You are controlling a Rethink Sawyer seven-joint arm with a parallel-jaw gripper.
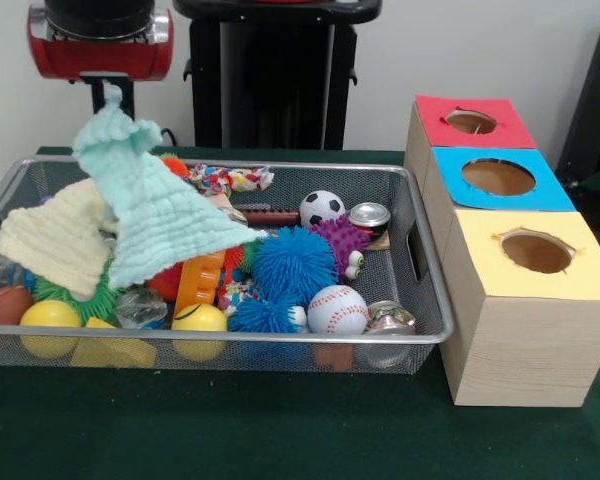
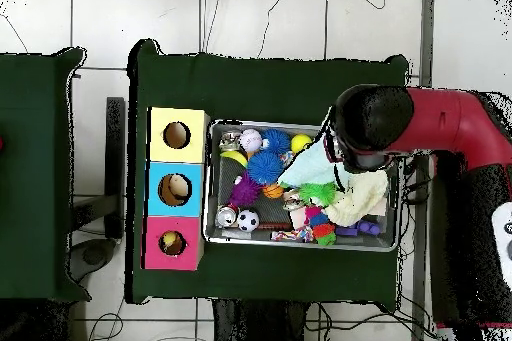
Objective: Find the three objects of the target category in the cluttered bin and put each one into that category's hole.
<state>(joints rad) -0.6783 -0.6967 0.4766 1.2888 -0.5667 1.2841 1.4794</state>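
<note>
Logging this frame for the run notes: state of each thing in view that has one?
Mint cloth: lifted by its top corner, hanging over the bin.
Cream cloth: lying on the toys.
Wire bin: full of clutter.
Gripper: closed on the cloth's corner.
Red hole: open.
Blue hole: open.
Yellow hole: open.
Soda can: lying among the toys.

The arm [image 2: 440,132] is a thick glossy red tube ending in a rounded black cap, with black sections along it (a pale patch shows at the right edge, overhead view).
</note>
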